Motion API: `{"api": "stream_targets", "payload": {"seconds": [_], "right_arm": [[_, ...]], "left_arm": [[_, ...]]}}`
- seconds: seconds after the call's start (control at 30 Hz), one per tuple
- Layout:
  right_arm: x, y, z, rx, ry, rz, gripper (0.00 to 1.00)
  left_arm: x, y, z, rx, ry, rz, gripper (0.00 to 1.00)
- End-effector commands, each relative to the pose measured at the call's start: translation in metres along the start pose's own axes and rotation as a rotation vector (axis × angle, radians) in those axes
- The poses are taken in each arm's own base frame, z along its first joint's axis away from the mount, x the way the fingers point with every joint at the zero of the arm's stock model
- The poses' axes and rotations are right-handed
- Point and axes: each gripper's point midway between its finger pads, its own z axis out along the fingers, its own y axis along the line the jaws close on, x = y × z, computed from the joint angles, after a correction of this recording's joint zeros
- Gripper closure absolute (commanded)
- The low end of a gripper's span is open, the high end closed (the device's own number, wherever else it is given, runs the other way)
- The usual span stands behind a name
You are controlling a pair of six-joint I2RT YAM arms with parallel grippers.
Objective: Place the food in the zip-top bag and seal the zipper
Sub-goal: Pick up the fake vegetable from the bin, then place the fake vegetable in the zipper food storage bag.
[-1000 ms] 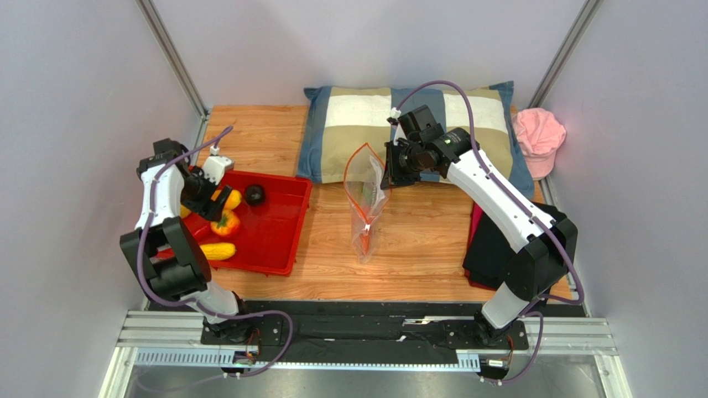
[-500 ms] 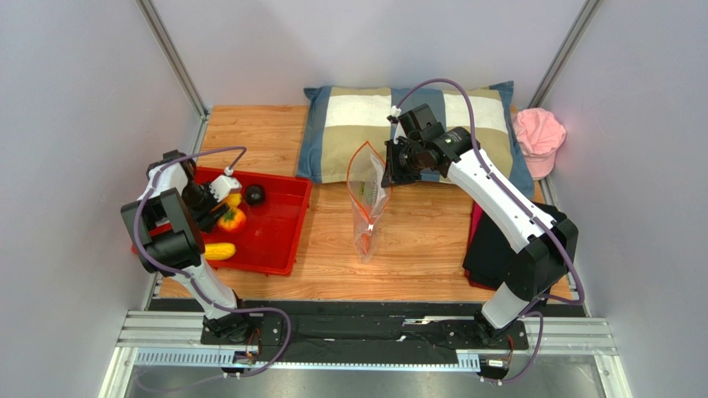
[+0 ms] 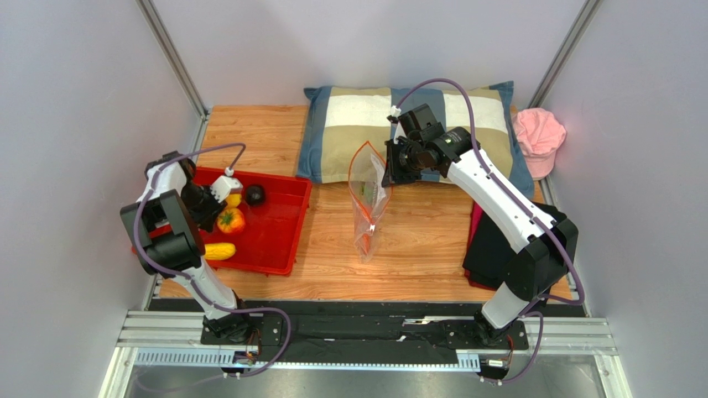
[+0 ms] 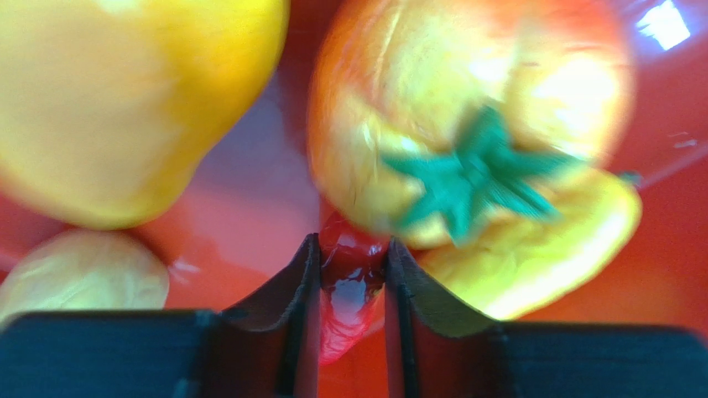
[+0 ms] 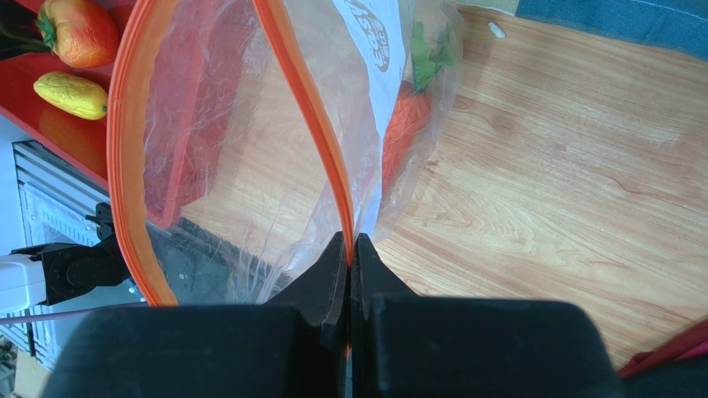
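small red piece is pinched in the left claw, could get squirted out if lifted fast; zipper is clamped by the right claw

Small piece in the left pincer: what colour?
Glossy red; the small piece in the left pincer shows best in the left wrist view.

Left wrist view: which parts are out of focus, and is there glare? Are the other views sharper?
Left wrist: orange fruit and yellow fruit blurred, close to the lens; red piece sharper; white glare on tray. Right wrist: bag and table grain sharp. Top: even light, sharp.
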Motion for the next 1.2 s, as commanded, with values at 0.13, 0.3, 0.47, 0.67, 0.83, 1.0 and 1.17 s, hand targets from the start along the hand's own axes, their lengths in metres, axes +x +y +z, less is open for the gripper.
{"api": "stream_targets", "payload": {"seconds": [0.13,0.3,0.47,0.67,0.83,1.0,1.17], "right_arm": [[-0.015,0.005,-0.004,-0.010,-0.060,-0.021,1.00],[-0.019,0.010,0.000,-0.029,-0.059,-0.011,1.00],[-0.024,0.013,0.002,-0.036,-0.061,-0.001,1.00],[-0.024,0.014,-0.001,-0.042,-0.067,0.005,1.00],[-0.026,0.017,-0.003,-0.051,-0.074,0.013,1.00],[-0.029,0.021,-0.006,-0.064,-0.086,0.022,1.00],[-0.029,0.021,-0.007,-0.066,-0.088,0.028,1.00]], "left_arm": [[-0.104,-0.011,-0.149,-0.169,-0.374,-0.065,0.99],[-0.204,-0.057,-0.245,-0.098,-0.745,-0.195,1.00],[-0.296,-0.125,-0.316,0.054,-1.097,-0.298,1.00],[-0.344,-0.230,-0.393,0.280,-1.592,-0.197,1.00],[-0.376,-0.277,-0.381,0.422,-1.552,-0.195,1.00],[-0.408,-0.270,-0.339,0.446,-1.465,-0.393,1.00],[-0.424,-0.258,-0.288,0.365,-1.361,-0.548,0.98]]}}
